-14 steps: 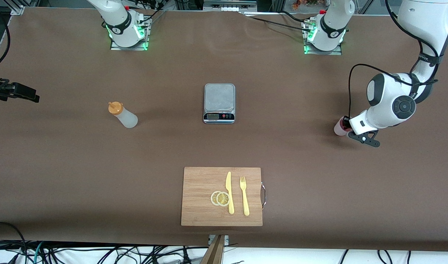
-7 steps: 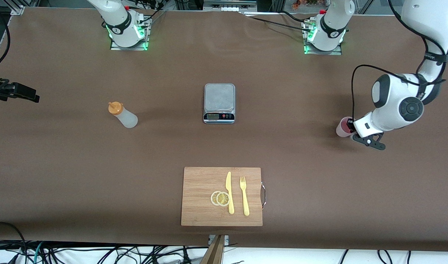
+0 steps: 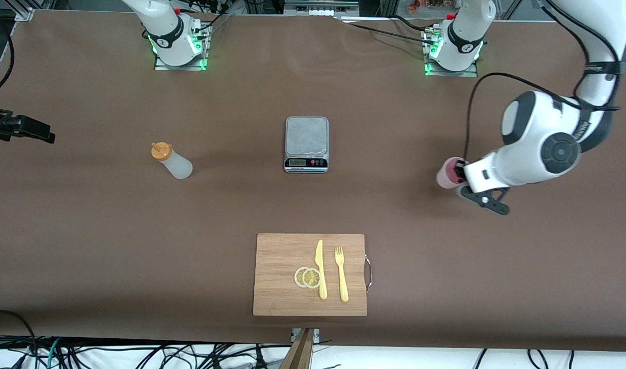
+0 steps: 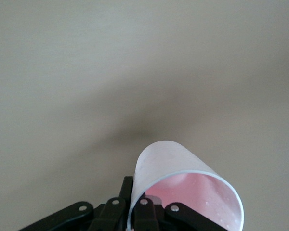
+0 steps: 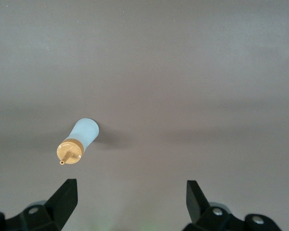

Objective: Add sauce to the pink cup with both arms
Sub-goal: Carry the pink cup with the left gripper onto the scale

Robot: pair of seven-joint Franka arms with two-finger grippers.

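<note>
The left hand (image 3: 459, 177), clamped on the pink cup (image 3: 447, 173), has lifted it scaleward; right hand (image 5: 130, 202) waits wide.

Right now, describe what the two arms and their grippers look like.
Both arms are glossy white with dark grey round joint caps, and green lights glow at their bases. The left gripper is black with riveted linkage fingers and trails a black cable. The right gripper has black wedge-shaped fingers.

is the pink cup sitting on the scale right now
No, the small pale pink translucent plastic cup is held by the left gripper over bare table, well apart from the silver digital scale.
</note>
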